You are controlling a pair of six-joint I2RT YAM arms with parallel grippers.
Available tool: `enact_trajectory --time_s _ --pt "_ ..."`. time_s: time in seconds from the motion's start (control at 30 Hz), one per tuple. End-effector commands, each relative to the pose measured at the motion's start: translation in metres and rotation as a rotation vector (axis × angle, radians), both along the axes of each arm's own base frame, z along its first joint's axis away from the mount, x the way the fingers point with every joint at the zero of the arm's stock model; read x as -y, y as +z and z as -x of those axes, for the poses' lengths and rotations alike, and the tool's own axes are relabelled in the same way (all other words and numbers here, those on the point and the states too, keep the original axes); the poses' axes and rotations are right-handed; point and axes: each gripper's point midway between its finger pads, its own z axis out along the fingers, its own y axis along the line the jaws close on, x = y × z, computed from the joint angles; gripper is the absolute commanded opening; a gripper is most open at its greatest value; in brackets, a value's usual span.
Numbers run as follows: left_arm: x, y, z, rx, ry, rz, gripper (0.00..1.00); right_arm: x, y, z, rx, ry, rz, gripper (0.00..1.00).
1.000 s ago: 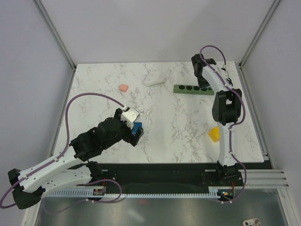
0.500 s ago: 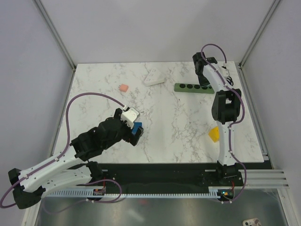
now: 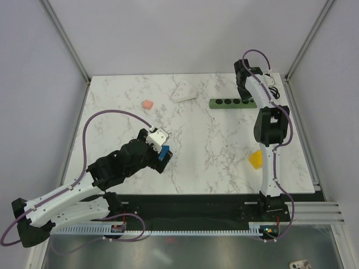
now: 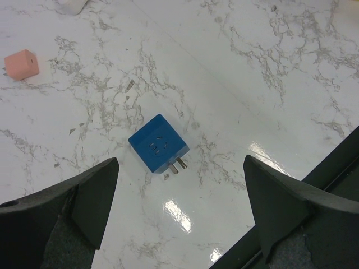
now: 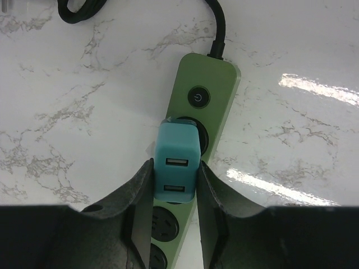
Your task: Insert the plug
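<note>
Left wrist view showed the plug [image 4: 157,143] lying on the marble table [image 4: 269,73], prongs pointing toward the camera, between the wide-spread fingers of the left gripper [image 4: 179,171], untouched. In the right wrist view, the right gripper [image 5: 175,193] was clamped on a teal adapter [image 5: 177,162] over the green power strip [image 5: 216,84], at the socket beside its switch.

Plug [image 4: 157,144] on table [image 4: 269,73] (strip [image 3: 222,104] apparently beyond)

Seen from above, the plug [image 3: 164,152] is mostly hidden.
</note>
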Motion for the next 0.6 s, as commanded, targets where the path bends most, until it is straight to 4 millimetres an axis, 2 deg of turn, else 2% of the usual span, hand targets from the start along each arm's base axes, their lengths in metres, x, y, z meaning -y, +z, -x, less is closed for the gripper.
enact_trajectory --time_s 0.0,0.03,0.07,0.1,0.13,0.2,0.23,0.37,0.5,0.53,0.57 --pt "-0.003 0.016 -0.008 0.076 0.021 0.013 1.00 0.007 -0.081 0.030 -0.251 0.176 -0.023 0.00" --pt "-0.003 0.016 -0.008 0.078 0.019 0.016 1.00 0.009 -0.073 0.032 -0.252 0.204 -0.016 0.00" --pt "-0.003 0.020 -0.007 0.083 0.016 0.029 1.00 0.013 -0.080 0.043 -0.299 0.240 -0.004 0.00" --pt "-0.003 0.022 -0.005 0.085 0.008 0.039 0.99 0.019 -0.078 0.051 -0.340 0.298 0.025 0.00" --pt "-0.003 0.024 -0.004 0.087 0.004 0.046 0.99 0.021 -0.073 0.050 -0.347 0.340 0.041 0.00" --pt "-0.003 0.030 -0.001 0.095 -0.009 0.072 0.99 0.029 -0.076 0.062 -0.415 0.423 0.064 0.00" --pt "-0.004 0.032 0.000 0.098 -0.010 0.077 0.99 0.027 -0.085 0.071 -0.446 0.455 0.031 0.00" --pt "-0.006 0.036 0.001 0.106 -0.011 0.094 0.99 0.034 -0.098 0.089 -0.506 0.550 -0.042 0.00" --pt "-0.006 0.040 0.003 0.110 -0.015 0.107 0.99 0.039 -0.088 0.099 -0.517 0.598 -0.011 0.00" --pt "-0.006 0.040 0.003 0.110 -0.014 0.110 0.98 0.037 -0.093 0.107 -0.534 0.610 -0.022 0.00" --pt "-0.006 0.040 0.003 0.110 -0.014 0.113 0.98 0.047 -0.095 0.111 -0.538 0.604 -0.039 0.00"
